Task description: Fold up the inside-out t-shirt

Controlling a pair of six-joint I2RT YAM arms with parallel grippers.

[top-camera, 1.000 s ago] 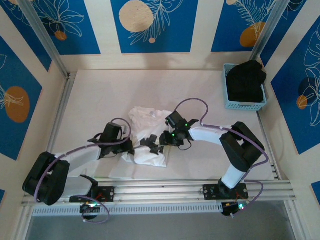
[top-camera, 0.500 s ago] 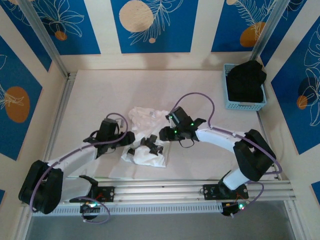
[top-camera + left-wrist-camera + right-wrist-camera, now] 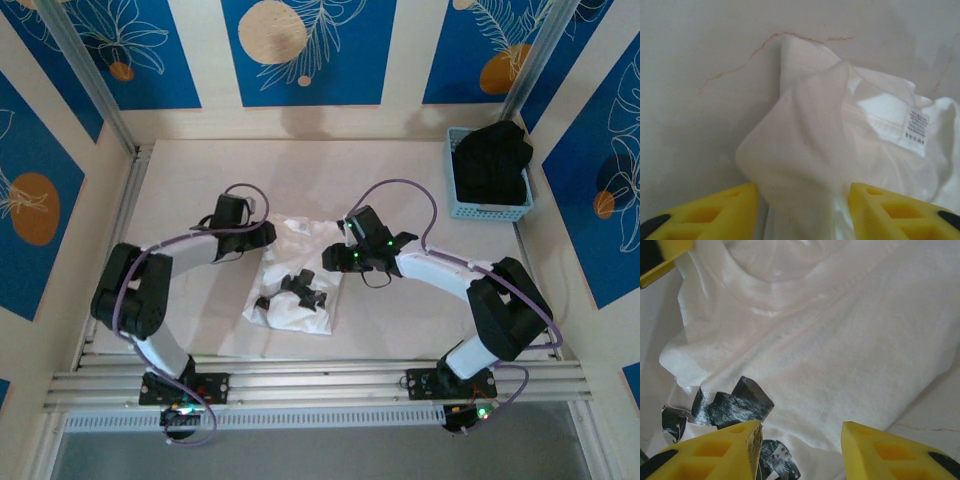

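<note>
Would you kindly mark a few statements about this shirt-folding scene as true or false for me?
1. The black garment lies in the blue basket. True.
2. The t-shirt is folded into a neat rectangle. False: it lies crumpled and wrinkled.
3. A care label shows on the t-shirt. True.
4. The right tool is shut on the cloth. False: it stands open over the t-shirt.
5. Cloth of the t-shirt runs through the gap of the left tool. True.
</note>
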